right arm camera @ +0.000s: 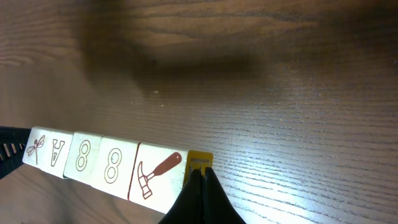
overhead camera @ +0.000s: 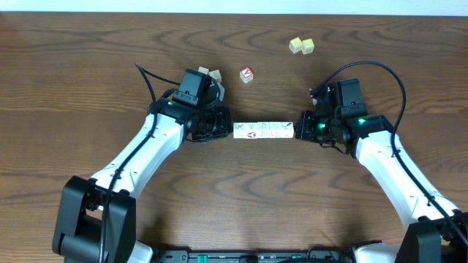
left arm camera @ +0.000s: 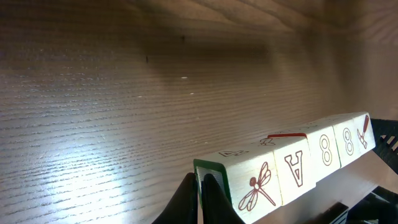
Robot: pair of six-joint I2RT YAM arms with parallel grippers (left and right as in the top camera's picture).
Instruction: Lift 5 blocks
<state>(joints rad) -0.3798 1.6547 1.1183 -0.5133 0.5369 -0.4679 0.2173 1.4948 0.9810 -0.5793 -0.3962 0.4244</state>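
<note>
Wood-grain tabletop (overhead camera: 241, 197), dark brown, glossy. Blocks (overhead camera: 264, 130): five pale, square-edged cubes w/ reddish prints (dragonfly, A, 8, 8, hammer), in one row mid-tabletop. Squeezed end-to-end btwn left gripper (left arm camera: 200, 186) & right gripper (right arm camera: 200, 180), each w/ fingers pressed together. End faces mostly hidden behind fingertips; contact w/ tabletop hard to tell.

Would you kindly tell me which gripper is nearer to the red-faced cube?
Left. Seen from overhead, the left gripper sits just below-left of the red-faced cube; the right gripper lies farther away, below-right.
</note>
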